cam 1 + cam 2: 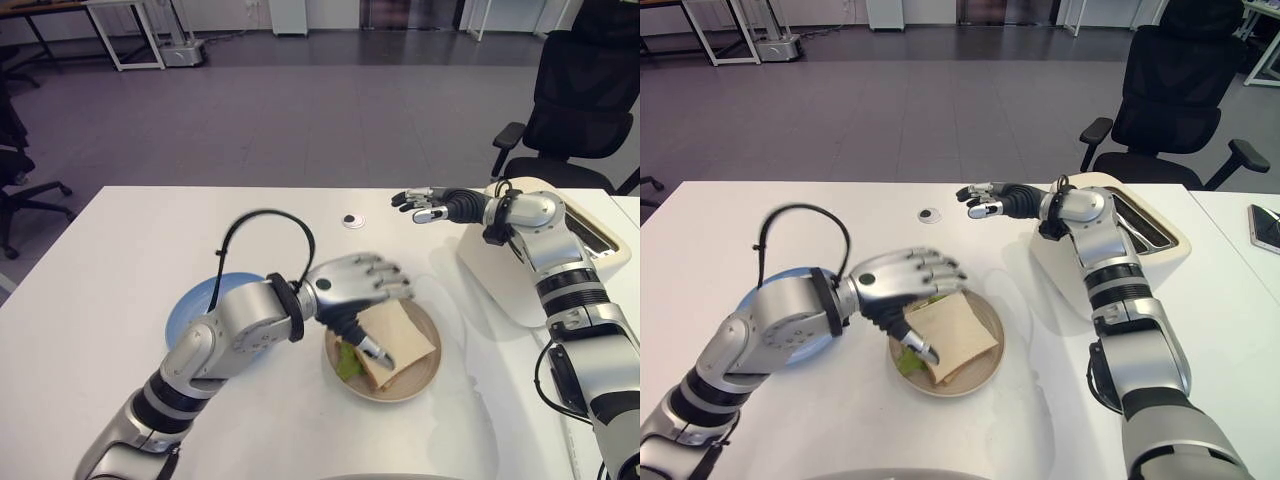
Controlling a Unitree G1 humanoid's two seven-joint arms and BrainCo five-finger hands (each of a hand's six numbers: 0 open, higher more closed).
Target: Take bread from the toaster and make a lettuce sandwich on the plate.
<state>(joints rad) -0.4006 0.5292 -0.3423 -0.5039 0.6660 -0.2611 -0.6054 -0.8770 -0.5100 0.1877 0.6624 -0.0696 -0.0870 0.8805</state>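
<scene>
Left hand (355, 285) hovering above top bread slice (408, 335), grip cannot be told, sandwich on tan plate (425, 380), lettuce (347, 365) showing at edge, right hand (428, 203) spread wide, holding nothing, beside toaster (1160, 240), blue plate (195, 300) behind left arm

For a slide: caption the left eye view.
Left hand over the lettuce sandwich on the plate; right hand open by the toaster.

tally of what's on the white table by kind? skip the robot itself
Plates: 2, the blue plate and the tan plate
Toaster: 1, the white toaster
Sandwich: 1, the sandwich on the tan plate, with lettuce sticking out at its edge
Small round disc: 1
Total: 5
</scene>
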